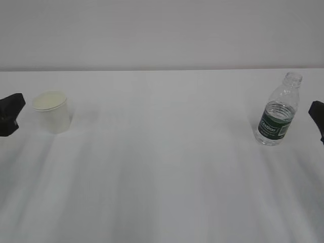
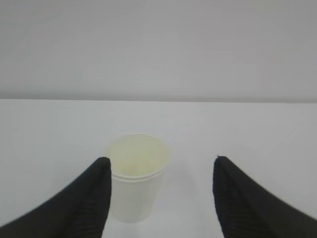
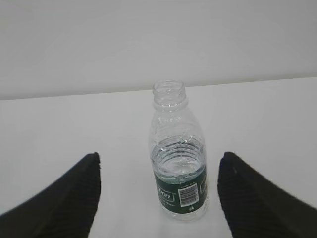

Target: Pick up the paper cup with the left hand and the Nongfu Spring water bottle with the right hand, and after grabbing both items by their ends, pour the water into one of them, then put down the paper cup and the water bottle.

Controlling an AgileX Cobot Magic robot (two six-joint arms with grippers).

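The paper cup (image 1: 52,112) stands upright on the white table at the left, cream inside, with a rolled rim. In the left wrist view the cup (image 2: 136,176) sits just ahead of my open left gripper (image 2: 161,163), close to the left finger, not held. The Nongfu Spring water bottle (image 1: 278,111) stands upright at the right, capless, with water (image 3: 179,163) up to about its green label. My right gripper (image 3: 158,158) is open with the bottle (image 3: 178,171) a little ahead, between the two fingers and apart from both. Only finger ends of the left gripper (image 1: 10,114) and right gripper (image 1: 317,115) show at the exterior view's edges.
The white table (image 1: 162,167) runs back to a plain pale wall (image 1: 162,30). Nothing else stands on it between the cup and the bottle.
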